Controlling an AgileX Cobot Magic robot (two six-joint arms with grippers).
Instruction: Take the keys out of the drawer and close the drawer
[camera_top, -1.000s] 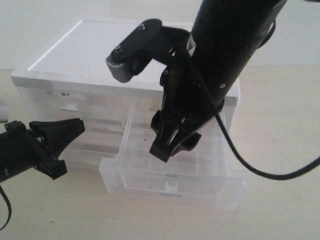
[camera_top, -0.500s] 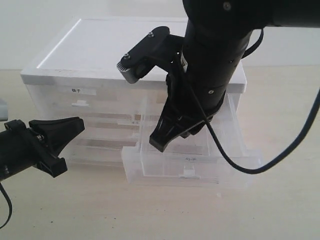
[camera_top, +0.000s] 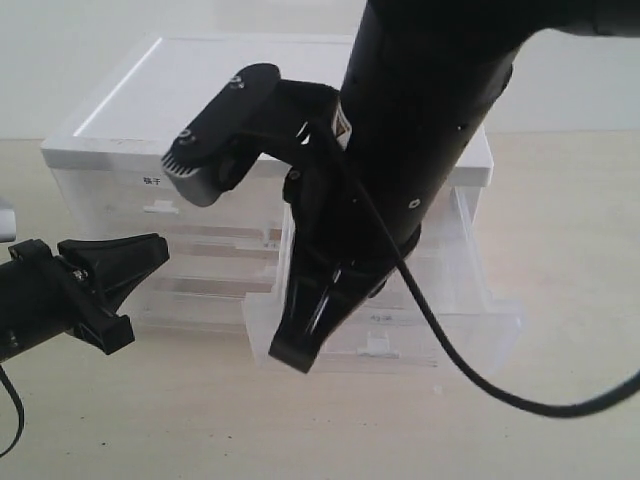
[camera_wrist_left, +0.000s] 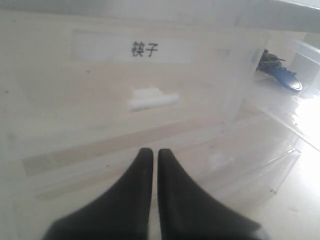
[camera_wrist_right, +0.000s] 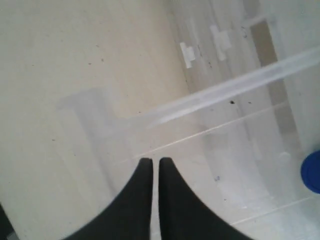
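Note:
The drawer (camera_top: 440, 338) stands pulled out of the cabinet's right half, its small white tab handle (camera_top: 378, 344) on the front wall. The keys' blue fob (camera_wrist_left: 283, 78), with dark keys behind it, lies inside at the back; the fob's edge (camera_wrist_right: 313, 172) also shows in the right wrist view. In the exterior view the right arm hides the keys. My right gripper (camera_top: 293, 357) is shut and empty at the drawer's front left corner, over its rim (camera_wrist_right: 225, 90). My left gripper (camera_top: 135, 262) is shut and empty, left of the cabinet front.
The white-topped cabinet (camera_top: 200, 100) stands on a beige table. Its left half-width drawer bears a wide label strip (camera_wrist_left: 145, 50) and a white handle (camera_wrist_left: 152, 99). Full-width drawers lie below. The right arm's cable (camera_top: 480, 385) hangs in front of the open drawer.
My right gripper has moved from over the drawer's inside, forward and left, to its front left corner. The cabinet sits slightly further right in view than a second ago. The left arm has not moved.

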